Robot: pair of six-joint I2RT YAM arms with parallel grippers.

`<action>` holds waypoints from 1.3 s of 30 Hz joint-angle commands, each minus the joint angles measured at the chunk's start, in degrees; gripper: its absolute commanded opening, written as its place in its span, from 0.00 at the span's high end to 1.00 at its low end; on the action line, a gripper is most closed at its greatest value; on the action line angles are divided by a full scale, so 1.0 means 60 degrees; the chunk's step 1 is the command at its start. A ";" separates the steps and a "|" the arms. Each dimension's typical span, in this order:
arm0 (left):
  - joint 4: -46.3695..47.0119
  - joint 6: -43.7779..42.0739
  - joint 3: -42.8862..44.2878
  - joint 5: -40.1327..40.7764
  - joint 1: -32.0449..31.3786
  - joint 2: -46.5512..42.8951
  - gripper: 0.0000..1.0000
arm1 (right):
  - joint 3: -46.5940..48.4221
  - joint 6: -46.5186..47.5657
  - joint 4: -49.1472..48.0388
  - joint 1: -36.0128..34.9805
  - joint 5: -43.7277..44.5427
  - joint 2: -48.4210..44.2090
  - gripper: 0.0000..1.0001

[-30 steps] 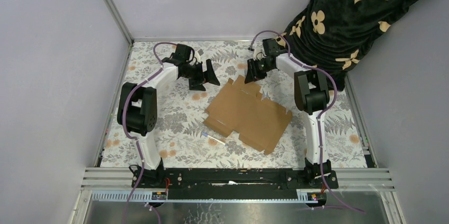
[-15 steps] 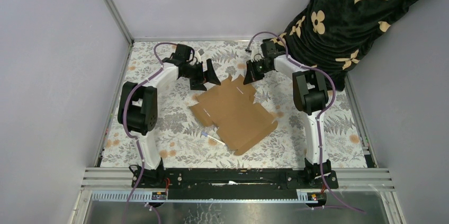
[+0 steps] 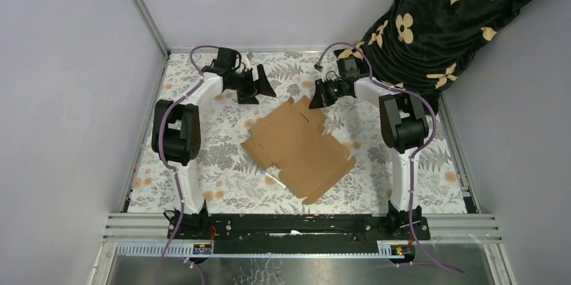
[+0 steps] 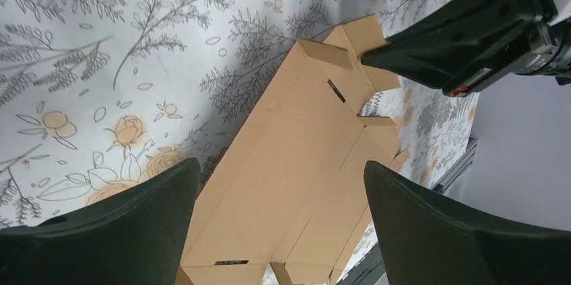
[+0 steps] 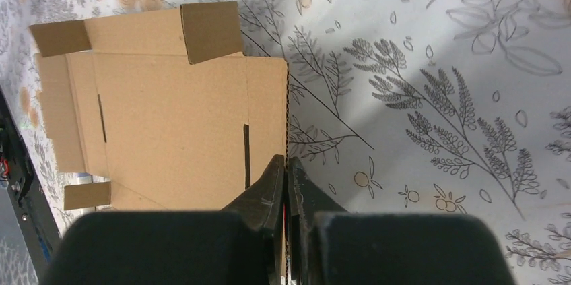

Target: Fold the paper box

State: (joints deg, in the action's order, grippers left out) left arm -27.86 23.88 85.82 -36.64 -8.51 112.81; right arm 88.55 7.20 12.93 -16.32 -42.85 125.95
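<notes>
The paper box (image 3: 299, 147) lies as a flat, unfolded sheet at the middle of the table (image 3: 222, 164), its far edge pinched in the closed right gripper (image 3: 316, 100), the left gripper (image 3: 260, 89) spread wide nearby.

No words, numbers or brand names can be read anywhere in these views. The only sign-like marks are the beige motifs on the black cloth (image 3: 464, 9) at the far right: rounded four-petal flowers and a pointed four-petal flower. No letters can be made out among them. The paper box (image 3: 299, 143) shows only bare brown cardboard.
</notes>
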 commanded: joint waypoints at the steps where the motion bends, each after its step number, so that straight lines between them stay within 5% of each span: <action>1: -0.0006 -0.0433 0.0495 -0.0314 0.0178 0.0176 0.01 | -0.0104 0.0294 -0.0901 0.0175 -0.0743 -0.1088 1.00; 13: 0.0049 -0.0947 -0.0276 -0.0489 0.0189 0.0019 0.04 | 0.0026 -0.0103 -0.1306 0.0332 -0.1402 -0.1388 1.00; 20: 0.0000 -0.1173 -0.0322 -0.0365 0.0134 0.0150 0.13 | 0.0233 -0.0333 -0.1416 0.0332 -0.1733 -0.1426 1.00; 30: 0.0029 -0.1306 -0.0469 -0.0175 0.0013 -0.0017 0.41 | 0.0307 -0.0748 -0.1734 0.0332 -0.2196 -0.1509 1.00; 34: 0.0003 -0.1329 -0.0449 -0.0045 -0.0051 0.0013 0.63 | 0.0331 -0.0805 -0.1680 0.0332 -0.2294 -0.1509 1.00; 39: -0.0136 -0.1412 -0.0247 0.0290 -0.0315 0.0125 0.78 | 0.0102 -0.1072 -0.1991 0.0339 -0.2385 -0.1529 1.00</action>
State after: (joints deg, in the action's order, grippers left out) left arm -28.18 16.49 83.40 -37.43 -8.95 113.32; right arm 87.94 2.55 4.71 -14.46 -53.74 120.57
